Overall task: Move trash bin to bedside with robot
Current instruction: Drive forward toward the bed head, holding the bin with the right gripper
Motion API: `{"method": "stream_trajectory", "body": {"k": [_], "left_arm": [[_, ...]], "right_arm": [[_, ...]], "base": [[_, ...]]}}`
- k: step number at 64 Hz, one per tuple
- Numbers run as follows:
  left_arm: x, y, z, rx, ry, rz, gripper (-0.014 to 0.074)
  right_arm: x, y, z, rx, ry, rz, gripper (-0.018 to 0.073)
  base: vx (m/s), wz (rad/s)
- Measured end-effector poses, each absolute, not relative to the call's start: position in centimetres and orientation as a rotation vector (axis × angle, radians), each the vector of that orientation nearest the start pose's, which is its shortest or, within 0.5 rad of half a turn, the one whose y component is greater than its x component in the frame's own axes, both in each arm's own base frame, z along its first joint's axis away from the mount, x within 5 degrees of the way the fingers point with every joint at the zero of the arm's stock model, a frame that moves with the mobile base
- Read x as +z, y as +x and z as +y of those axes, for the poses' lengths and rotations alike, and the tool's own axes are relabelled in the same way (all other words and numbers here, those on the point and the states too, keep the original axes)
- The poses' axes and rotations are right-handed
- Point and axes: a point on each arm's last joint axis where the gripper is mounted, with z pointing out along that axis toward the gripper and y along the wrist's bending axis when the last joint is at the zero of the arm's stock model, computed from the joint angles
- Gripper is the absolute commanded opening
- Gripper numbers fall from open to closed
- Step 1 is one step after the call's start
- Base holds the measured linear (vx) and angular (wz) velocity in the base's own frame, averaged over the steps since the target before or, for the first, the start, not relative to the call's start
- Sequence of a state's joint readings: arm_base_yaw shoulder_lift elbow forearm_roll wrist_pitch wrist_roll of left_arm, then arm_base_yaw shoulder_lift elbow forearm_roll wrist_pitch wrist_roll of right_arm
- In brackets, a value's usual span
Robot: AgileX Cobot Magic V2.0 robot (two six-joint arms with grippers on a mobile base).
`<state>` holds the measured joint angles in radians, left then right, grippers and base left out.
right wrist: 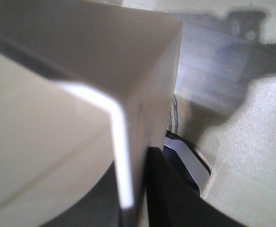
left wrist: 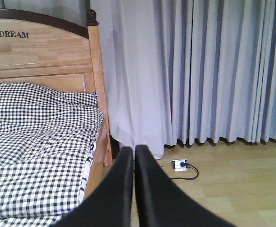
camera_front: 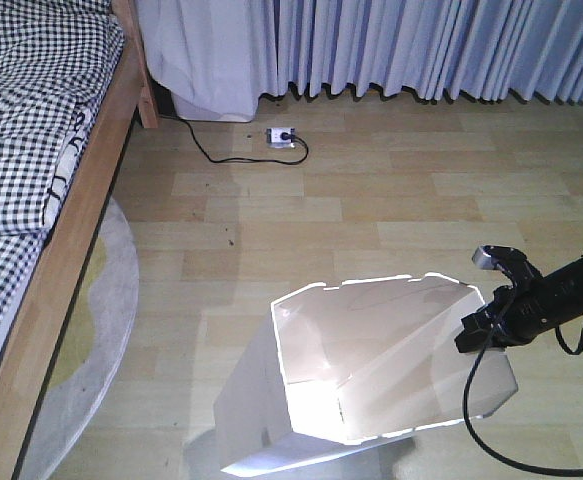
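Right, on the front camera I have the trash bin (camera_front: 371, 360) held above the wooden floor (camera_front: 371, 200) in the lower middle of the view, mouth towards me. It seems to lean a little towards the right arm (camera_front: 571, 285), though from this angle I cannot be sure. The bin is well apart from the bed (camera_front: 71, 230), which runs down the left edge with its checkered bedding (camera_front: 21, 120) on top. A pale round rug (camera_front: 111, 320) lies partly under the bed frame, between bed and bin.

The right gripper (camera_front: 479, 328) sits at the bin's right rim, its black cable (camera_front: 481, 425) hanging in a loop below it. On the right wrist camera the thin white wall of the bin runs straight between the two dark fingers (right wrist: 171, 198), so that gripper is clamped on the rim.

The left gripper (left wrist: 134, 153) is closed on nothing, its fingers (left wrist: 119, 189) pressed almost together, and it points at the bed's headboard (left wrist: 43, 56), the corner post (left wrist: 95, 71) and the grey curtains (left wrist: 199, 71). A white power strip (camera_front: 279, 135) with its cord lies on the floor by the curtains.
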<state>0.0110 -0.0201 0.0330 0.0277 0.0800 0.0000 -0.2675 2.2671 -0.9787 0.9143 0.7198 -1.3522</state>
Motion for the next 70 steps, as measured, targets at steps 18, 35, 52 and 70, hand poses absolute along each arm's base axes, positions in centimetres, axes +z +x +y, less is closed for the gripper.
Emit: {"method": "stream_trajectory", "body": {"k": [18, 35, 52, 70], "left_arm": [[19.59, 5.63, 0.08, 0.032, 0.011, 1.577, -0.0006], [19.59, 5.63, 0.08, 0.032, 0.011, 1.577, -0.0006], [19.59, 5.63, 0.08, 0.032, 0.011, 1.577, -0.0006], [19.59, 5.63, 0.08, 0.032, 0.011, 1.577, -0.0006]], "right_arm": [[1.2, 31.38, -3.67, 0.821, -0.402, 2.884, -0.0003], [1.2, 31.38, -3.67, 0.821, -0.402, 2.884, -0.0003], [1.2, 31.38, -3.67, 0.821, -0.402, 2.884, -0.0003], [1.2, 31.38, -3.67, 0.821, -0.402, 2.884, -0.0003]], "base": [[0.23, -0.01], [0.25, -0.03], [0.25, -0.02], [0.23, 0.03]]}}
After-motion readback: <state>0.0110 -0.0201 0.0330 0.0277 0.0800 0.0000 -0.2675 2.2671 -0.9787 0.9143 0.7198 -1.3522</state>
